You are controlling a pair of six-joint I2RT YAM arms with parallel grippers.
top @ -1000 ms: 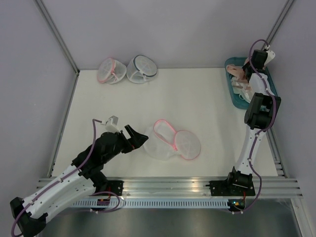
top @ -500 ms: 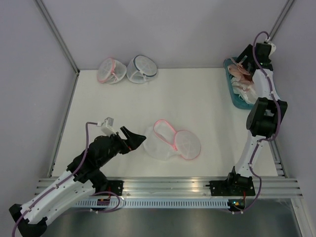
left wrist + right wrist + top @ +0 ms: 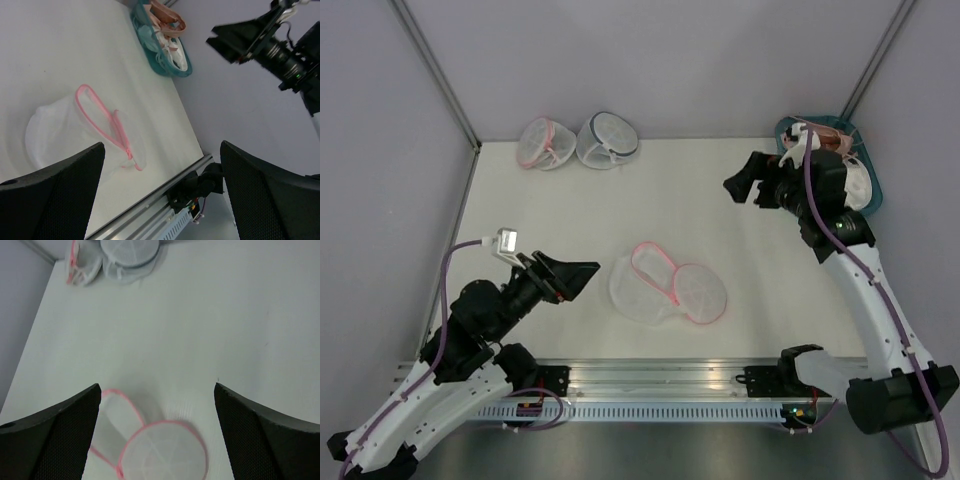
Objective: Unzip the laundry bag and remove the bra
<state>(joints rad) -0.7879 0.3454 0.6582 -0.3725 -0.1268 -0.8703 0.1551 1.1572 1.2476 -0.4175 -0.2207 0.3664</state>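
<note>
no readable text, labels, numbers anywhere

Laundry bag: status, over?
Left end effector open, right end effector open, both empty. Laundry bag unzipped, flat mid-table. Bra in teal tray. Nothing crowding the bag.

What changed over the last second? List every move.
The right claw swung off the teal tray toward the centre. The left claw drew back from the laundry bag; both claws are open. The bag stays open, unmoved, as do the far pink-rimmed pouch and dark-rimmed pouch.
</note>
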